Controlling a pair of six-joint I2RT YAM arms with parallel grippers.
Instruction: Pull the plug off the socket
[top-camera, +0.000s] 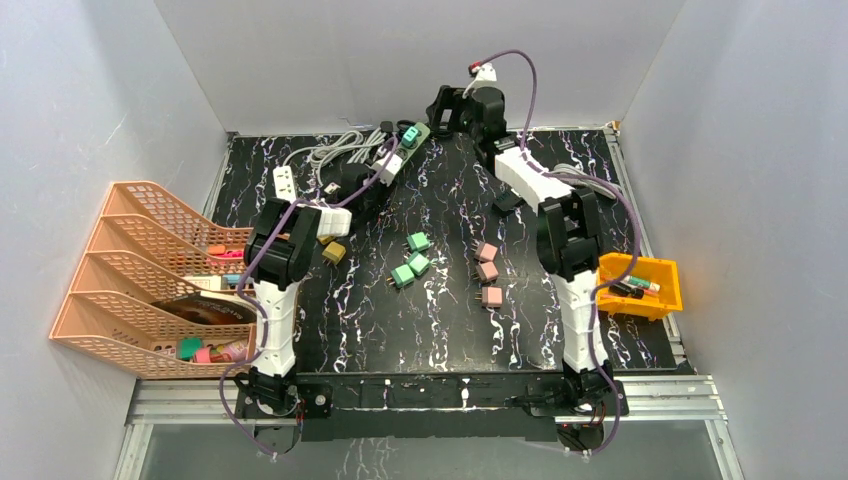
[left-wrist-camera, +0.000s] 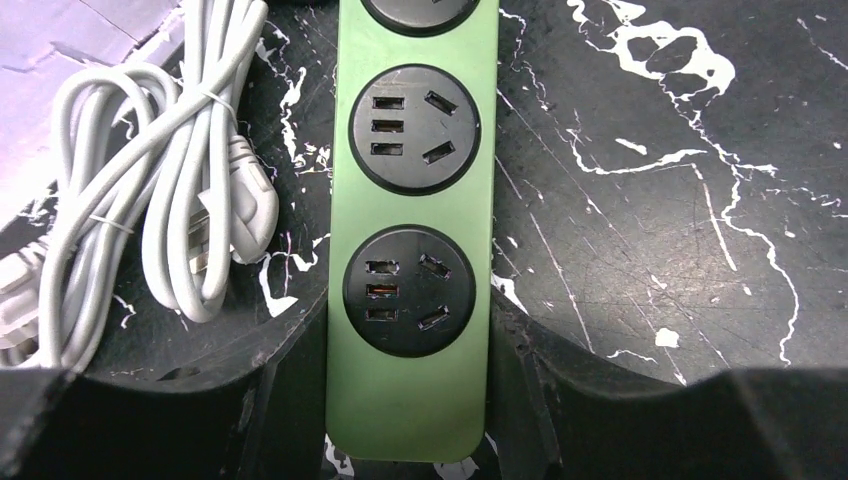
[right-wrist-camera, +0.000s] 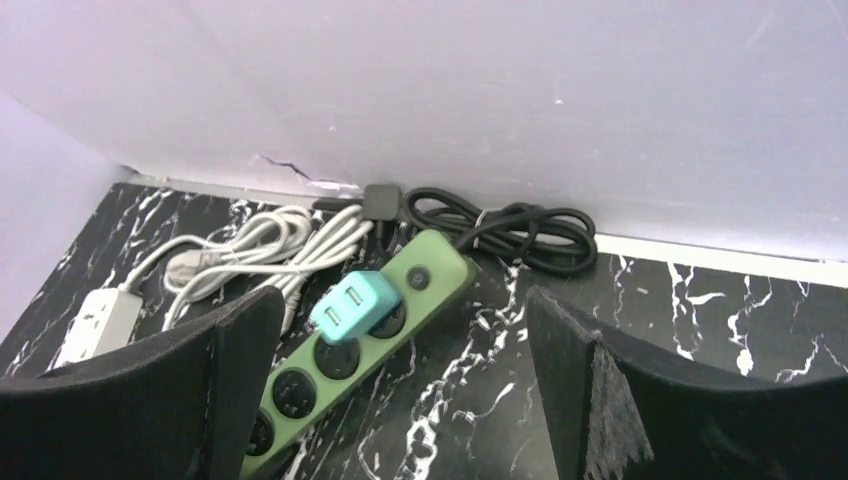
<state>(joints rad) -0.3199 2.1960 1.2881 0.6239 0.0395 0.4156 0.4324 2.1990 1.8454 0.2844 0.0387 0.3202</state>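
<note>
The left claw (left-wrist-camera: 405, 340) seems closed on the near end of the green power strip (left-wrist-camera: 418, 205). The right claw (right-wrist-camera: 402, 320) gapes wide, with the teal plug (right-wrist-camera: 353, 305) ahead between its fingers, seated in the strip.

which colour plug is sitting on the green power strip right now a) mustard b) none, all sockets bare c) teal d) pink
c, the teal plug sits on the green power strip near its switch end, while the pink plugs lie loose on the table.
</note>
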